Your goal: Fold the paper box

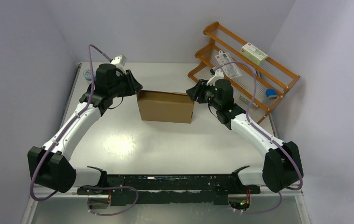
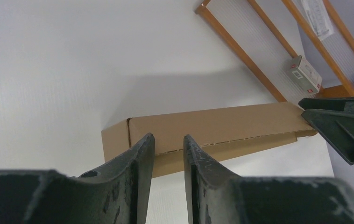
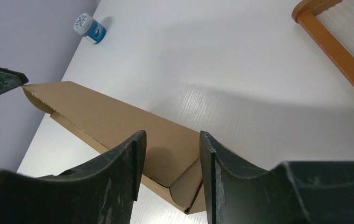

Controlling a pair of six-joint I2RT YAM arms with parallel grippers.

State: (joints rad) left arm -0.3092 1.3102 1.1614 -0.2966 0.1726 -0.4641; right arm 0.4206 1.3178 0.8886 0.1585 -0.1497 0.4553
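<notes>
The paper box [image 1: 166,106] is a plain brown shallow mailer box, closed, held up above the middle of the table. My left gripper [image 1: 135,87] is at its left end and my right gripper [image 1: 192,91] is at its right end. In the left wrist view the box [image 2: 212,123] lies just beyond my left gripper [image 2: 168,137], whose jaws stand a little apart with nothing between them. In the right wrist view the box's end corner [image 3: 119,116] is between the jaws of my right gripper [image 3: 171,135]. A seam at that corner gapes slightly.
A wooden rack [image 1: 247,70] stands at the back right, close behind my right arm, holding a white carton with a red label [image 1: 253,52] and plastic bags. A small blue-and-white jar [image 1: 88,73] sits at the back left by the wall. Walls close in on both sides.
</notes>
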